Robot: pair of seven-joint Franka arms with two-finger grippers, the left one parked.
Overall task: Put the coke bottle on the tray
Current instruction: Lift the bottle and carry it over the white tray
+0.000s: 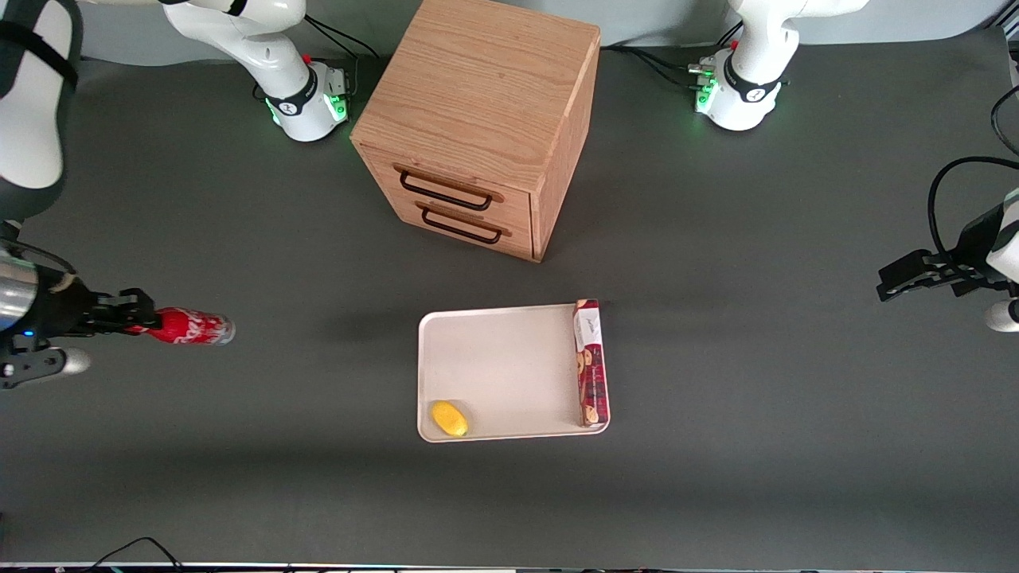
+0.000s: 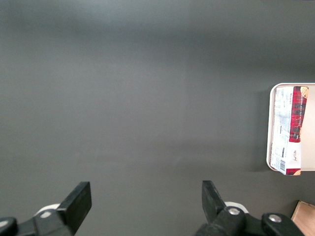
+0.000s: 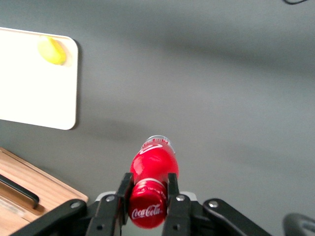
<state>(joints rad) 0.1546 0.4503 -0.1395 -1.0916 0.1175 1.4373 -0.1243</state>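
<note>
Coke bottle (image 3: 151,189): we read the white script "Coca-Cola" on its red cap in the right wrist view, and a further white script logo on the red body in the front view (image 1: 189,327). We see the gripper (image 3: 147,189) at the working arm's end of the surface (image 1: 716,446), its two black fingers (image 3: 123,191) drawn in narrow and pressed against either side of the bottle's cap end. The bottle is held upright, silvery base pointing down, well apart from the tray (image 1: 509,366). It is well clear of the surface. The front view alone shows the whole cream-white tray with a long red biscuit box (image 1: 591,362) along its edge nearest the parked arm and a yellow lemon (image 1: 449,418) in the corner nearest the camera on the working arm's side. The wooden drawer cabinet (image 1: 486,119) stands farther from the camera than the tray. The left wrist view shows the box's white printed label (image 2: 288,130), too small for us to read.
</note>
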